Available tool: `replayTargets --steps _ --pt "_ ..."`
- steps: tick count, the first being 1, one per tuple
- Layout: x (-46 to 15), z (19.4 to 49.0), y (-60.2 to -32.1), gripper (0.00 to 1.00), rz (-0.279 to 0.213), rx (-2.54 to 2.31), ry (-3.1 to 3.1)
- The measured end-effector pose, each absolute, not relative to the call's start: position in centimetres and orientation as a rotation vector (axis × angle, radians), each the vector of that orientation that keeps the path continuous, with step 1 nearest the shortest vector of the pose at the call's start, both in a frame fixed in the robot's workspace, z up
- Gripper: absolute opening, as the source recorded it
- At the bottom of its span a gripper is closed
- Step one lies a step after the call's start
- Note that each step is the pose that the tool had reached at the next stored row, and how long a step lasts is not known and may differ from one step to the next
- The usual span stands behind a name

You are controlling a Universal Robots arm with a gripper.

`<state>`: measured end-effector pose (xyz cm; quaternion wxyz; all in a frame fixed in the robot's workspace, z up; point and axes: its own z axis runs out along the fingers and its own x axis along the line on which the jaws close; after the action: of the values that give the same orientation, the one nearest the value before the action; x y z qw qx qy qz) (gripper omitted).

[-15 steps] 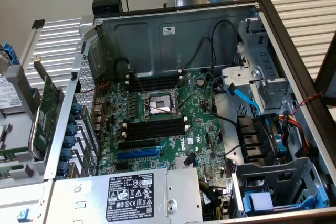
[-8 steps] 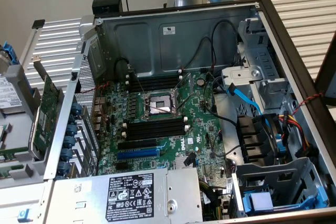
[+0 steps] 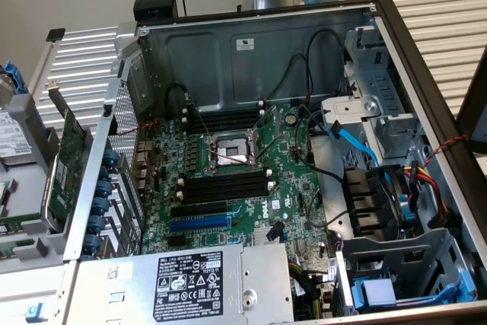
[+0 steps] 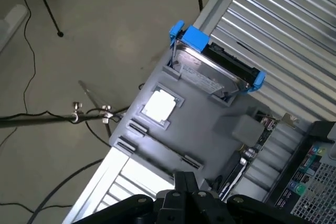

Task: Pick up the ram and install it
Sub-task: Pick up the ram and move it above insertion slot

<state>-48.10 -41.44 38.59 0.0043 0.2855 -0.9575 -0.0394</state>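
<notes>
here, the closed hand (image 4: 185, 183) hangs above the grey tray (image 4: 209, 129)

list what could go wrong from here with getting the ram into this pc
The hand is shut and points at the grey tray; coming down like that, it could knock the blue-framed drive.
Black cables drape by the memory slots and could snag.
The open CPU socket between the slots is exposed to a stray bump.

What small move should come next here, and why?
Probably open the jaws: the gripper is shut on nothing near the grey tray, and the black memory slots stand empty, so nothing is held or installed yet.
</notes>
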Motion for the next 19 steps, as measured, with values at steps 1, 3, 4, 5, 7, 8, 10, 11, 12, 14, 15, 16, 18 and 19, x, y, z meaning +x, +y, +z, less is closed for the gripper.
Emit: replayTargets --steps 1,3,4,5,7,8,10,11,12,14,15,16,18,19 --pt "-48.1 38.58 -41.44 0.1 -0.123 0.921 -2.991" --pt "-48.1 38.56 -41.44 0.1 -0.123 0.975 -2.972" --pt "-48.1 38.55 -41.44 0.1 -0.123 1.001 -2.963" --pt "-48.1 38.54 -41.44 0.1 -0.123 1.028 -2.953" --pt "-48.1 38.52 -41.44 0.1 -0.122 1.081 -2.933" --pt "-48.1 38.51 -41.44 0.1 -0.122 1.108 -2.922" --pt "-48.1 38.48 -41.44 0.1 -0.122 1.16 -2.9" --pt "-48.1 38.47 -41.44 0.1 -0.121 1.186 -2.889" --pt "-48.1 38.46 -41.44 0.1 -0.121 1.214 -2.876" --pt "-48.11 38.44 -41.44 0.1 -0.118 1.263 -2.853" --pt "-48.11 38.44 -41.44 0.1 -0.115 1.289 -2.84" --pt "-48.11 38.44 -41.44 0.1 -0.11 1.311 -2.827" --pt "-48.11 38.42 -41.44 0.1 -0.095 1.351 -2.803" --pt "-48.12 38.42 -41.44 0.1 -0.086 1.37 -2.791"
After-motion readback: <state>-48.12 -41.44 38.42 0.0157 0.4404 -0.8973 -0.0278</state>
